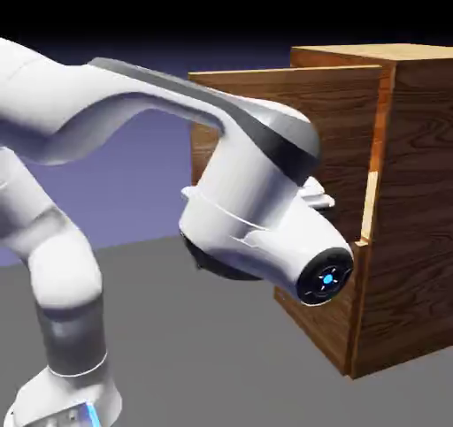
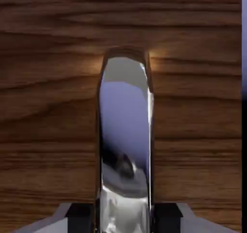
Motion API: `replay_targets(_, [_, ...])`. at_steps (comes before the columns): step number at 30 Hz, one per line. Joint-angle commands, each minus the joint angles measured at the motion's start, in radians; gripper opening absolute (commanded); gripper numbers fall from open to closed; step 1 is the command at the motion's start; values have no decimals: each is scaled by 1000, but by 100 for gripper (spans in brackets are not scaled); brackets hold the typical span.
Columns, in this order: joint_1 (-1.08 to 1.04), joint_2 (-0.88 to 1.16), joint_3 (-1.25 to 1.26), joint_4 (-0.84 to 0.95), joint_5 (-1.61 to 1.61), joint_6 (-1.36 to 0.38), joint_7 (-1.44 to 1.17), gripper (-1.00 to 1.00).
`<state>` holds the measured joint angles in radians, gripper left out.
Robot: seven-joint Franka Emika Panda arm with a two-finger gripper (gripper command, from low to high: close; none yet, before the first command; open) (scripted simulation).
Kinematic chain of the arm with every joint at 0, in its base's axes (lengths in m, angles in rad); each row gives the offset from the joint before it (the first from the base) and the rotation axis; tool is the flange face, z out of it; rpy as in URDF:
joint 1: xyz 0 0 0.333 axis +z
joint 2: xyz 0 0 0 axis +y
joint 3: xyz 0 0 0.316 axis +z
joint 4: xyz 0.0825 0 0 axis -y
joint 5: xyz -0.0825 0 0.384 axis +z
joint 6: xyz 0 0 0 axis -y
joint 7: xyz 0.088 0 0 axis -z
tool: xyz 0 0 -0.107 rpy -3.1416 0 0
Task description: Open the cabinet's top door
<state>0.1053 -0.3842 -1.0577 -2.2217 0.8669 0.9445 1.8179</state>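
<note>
Brown wood-grain marks the cabinet, at the exterior view's right, with its top door swung well out from the front. The door's near edge meets the cabinet's front corner, and its panel reaches toward the exterior view's left, behind my arm. Above, a gap shows between the door's top edge and the cabinet body. The lower panel lies in line with the cabinet front, apparently closed.

In the hand view, the shiny metal handle runs between the dark pads of my pincer, against the grain of the door. One pad stands close at each side. I cannot tell whether the pincer is grasping the handle or released just beside it, since any contact is too fine to make out. A strip of backdrop shows past the door's edge. In the exterior view, the wrist hides both the handle and the fingertips.

I judge the greater part of the task done: the door is plainly open. What may remain is a little more swing, if a wider opening is wanted, and then backing the pincer clear of the handle without nudging the door back toward the cabinet.
</note>
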Motion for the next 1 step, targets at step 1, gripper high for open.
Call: replay_targets(1, [0,0,0,0,0,0,0,100])
